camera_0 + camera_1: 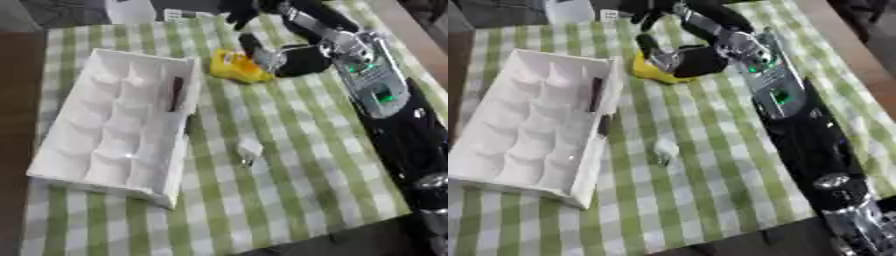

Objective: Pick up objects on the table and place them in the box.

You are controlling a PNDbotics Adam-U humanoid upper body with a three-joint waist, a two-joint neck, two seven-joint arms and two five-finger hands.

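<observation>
A white box (61,150) with several moulded compartments lies on the left of the green checked table. A thin dark stick (176,93) rests in it near its right wall. My right hand (297,60) reaches in from the right to a yellow object (229,67) beside the box's far right corner, fingers curled round it. A small pale, see-through object (248,150) lies on the cloth in the middle. My left hand does not show.
A short dark piece (188,123) lies against the box's right wall. My right forearm (376,90) crosses the table's right side. A white item (131,9) and dark shapes sit at the far edge. The table edge (411,35) runs along the right.
</observation>
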